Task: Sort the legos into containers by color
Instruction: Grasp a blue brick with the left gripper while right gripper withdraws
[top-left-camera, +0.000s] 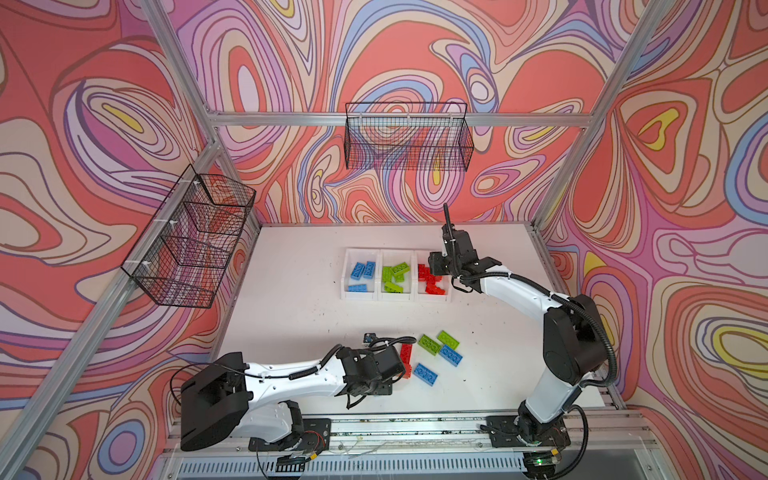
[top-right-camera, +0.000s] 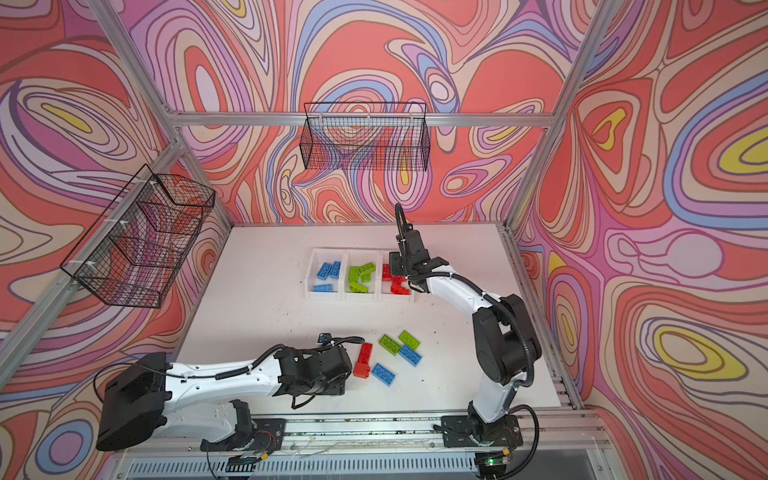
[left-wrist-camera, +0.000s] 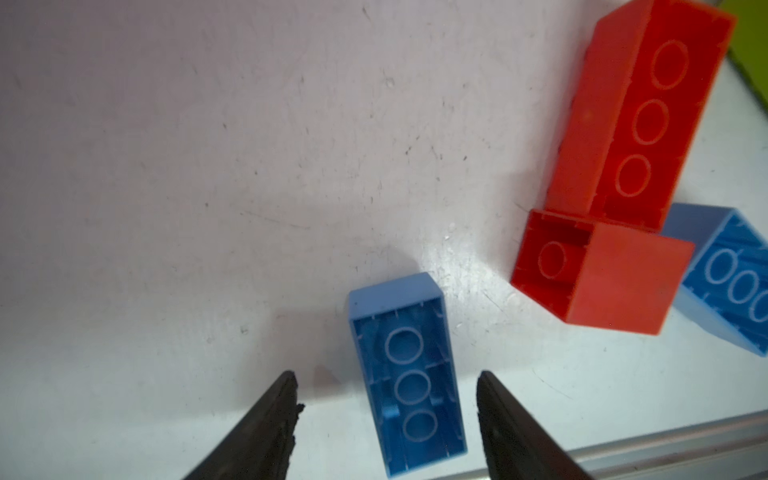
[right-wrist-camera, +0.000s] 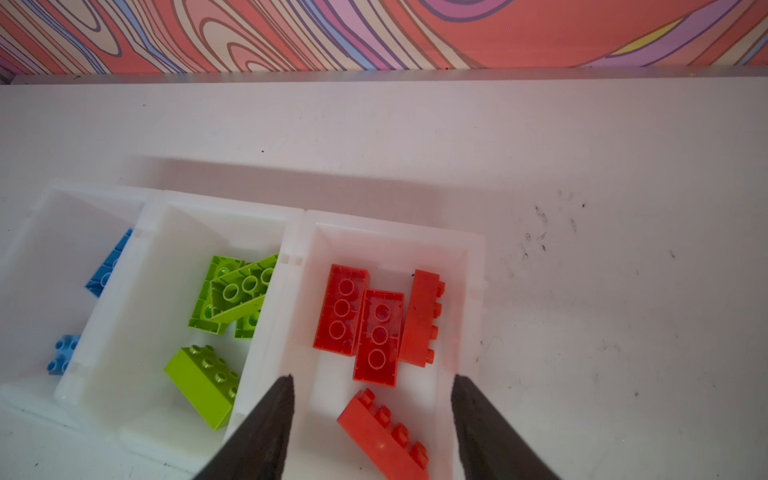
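In both top views the three white bins (top-left-camera: 360, 296) (top-right-camera: 326, 296) stand in a row at the middle of the bench (top-left-camera: 291, 324). Blue bricks are in the left one, green in the middle and red in the right. My right arm (top-left-camera: 519, 286) reaches in from the right, and my right tool (top-left-camera: 436, 262) hangs above the red end of the row. My left arm (top-left-camera: 291, 374) lies low near the front edge, and its black wrist (top-left-camera: 370, 365) blocks whatever is under it from above. Just beside that wrist lie the loose bricks: a red pair (top-left-camera: 406, 353) end to end, a green pair (top-left-camera: 430, 345) and a blue pair (top-left-camera: 451, 356), all close together.

In the left wrist view my left tool (left-wrist-camera: 386, 374) stands fairly wide. It has a finger on each side of a blue brick (left-wrist-camera: 399, 316) that lies hollow side up on the bench. There is a gap on both sides, so I grip nothing. Further off a long red brick (left-wrist-camera: 636, 124) lies hollow side up, a second red brick (left-wrist-camera: 623, 286) on its side touches its end, and another blue one (left-wrist-camera: 731, 278) sits just behind.

In the right wrist view my right tool (right-wrist-camera: 372, 376) is fairly wide and empty above the red bin (right-wrist-camera: 473, 266), where four red bricks lie. The green bin (right-wrist-camera: 166, 232) adjoins it, with the blue bin (right-wrist-camera: 62, 216) beyond.
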